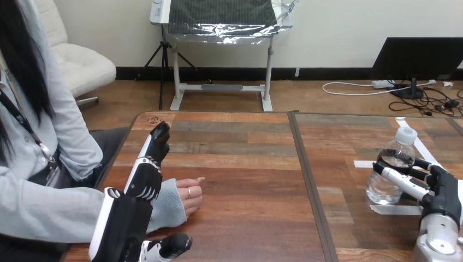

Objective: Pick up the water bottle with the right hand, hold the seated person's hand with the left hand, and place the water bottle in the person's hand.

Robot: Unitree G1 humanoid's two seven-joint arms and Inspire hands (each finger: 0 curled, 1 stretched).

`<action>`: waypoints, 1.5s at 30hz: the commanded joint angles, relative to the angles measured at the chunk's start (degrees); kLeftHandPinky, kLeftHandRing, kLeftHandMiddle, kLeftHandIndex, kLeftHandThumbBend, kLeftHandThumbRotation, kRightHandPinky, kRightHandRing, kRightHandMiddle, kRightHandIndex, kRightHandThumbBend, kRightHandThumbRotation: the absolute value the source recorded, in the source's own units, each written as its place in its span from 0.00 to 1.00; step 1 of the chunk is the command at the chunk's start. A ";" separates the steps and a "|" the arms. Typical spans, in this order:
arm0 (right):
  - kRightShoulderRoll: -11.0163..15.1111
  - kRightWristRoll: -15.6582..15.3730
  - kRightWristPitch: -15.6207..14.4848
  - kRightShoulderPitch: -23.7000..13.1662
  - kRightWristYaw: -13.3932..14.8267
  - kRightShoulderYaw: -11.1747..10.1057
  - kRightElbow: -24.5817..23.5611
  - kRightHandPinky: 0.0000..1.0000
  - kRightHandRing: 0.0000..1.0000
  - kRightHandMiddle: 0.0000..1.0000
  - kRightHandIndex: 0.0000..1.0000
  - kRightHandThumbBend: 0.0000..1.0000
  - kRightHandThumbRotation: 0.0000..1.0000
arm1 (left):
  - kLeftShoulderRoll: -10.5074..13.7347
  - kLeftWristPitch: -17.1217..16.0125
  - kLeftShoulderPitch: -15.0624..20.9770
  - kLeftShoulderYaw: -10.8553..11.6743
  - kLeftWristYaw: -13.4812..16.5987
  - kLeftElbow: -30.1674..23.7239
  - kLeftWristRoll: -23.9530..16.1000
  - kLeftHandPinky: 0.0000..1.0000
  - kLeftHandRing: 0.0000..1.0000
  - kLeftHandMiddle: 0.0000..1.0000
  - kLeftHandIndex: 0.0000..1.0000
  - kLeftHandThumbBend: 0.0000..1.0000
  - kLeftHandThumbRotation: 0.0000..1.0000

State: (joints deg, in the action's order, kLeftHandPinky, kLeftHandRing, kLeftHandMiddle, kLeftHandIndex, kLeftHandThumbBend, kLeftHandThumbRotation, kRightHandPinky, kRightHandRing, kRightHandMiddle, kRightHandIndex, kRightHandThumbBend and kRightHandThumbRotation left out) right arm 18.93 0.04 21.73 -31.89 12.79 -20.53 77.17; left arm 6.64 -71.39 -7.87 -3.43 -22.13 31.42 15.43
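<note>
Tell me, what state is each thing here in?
water bottle: upright on the table, capped
right hand: fingers curled round the water bottle
left hand: fingers straight, over the person's sleeve
person's hand: resting on the table, empty

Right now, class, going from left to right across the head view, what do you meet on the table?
left hand → the person's hand → table's seam → water bottle → right hand
</note>
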 commanded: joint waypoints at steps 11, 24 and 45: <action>-0.67 -1.98 0.32 -5.92 0.97 1.29 0.07 0.39 0.43 0.47 0.44 0.86 0.00 | 0.48 -1.59 1.82 0.33 -0.90 -1.22 1.25 1.00 1.00 0.99 0.94 1.00 0.67; -1.41 0.28 1.45 -6.10 -2.24 -0.69 -0.16 0.39 0.44 0.47 0.43 0.83 0.00 | 0.52 -1.67 1.90 0.24 -1.25 -1.15 1.88 1.00 1.00 0.98 0.94 1.00 0.69; -4.23 6.54 8.37 -5.11 -12.75 -3.77 -1.51 0.41 0.42 0.45 0.42 0.75 0.00 | -0.09 -0.91 1.72 1.50 0.03 -1.81 -0.16 1.00 0.99 0.97 0.93 1.00 0.69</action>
State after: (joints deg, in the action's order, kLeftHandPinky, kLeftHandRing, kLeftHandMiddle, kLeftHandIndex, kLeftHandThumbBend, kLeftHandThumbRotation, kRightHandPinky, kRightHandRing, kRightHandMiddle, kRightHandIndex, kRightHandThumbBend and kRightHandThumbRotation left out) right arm 15.53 5.91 25.83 -32.73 1.91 -24.25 77.70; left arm 6.73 -72.47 -7.92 -3.25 -23.11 31.42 16.05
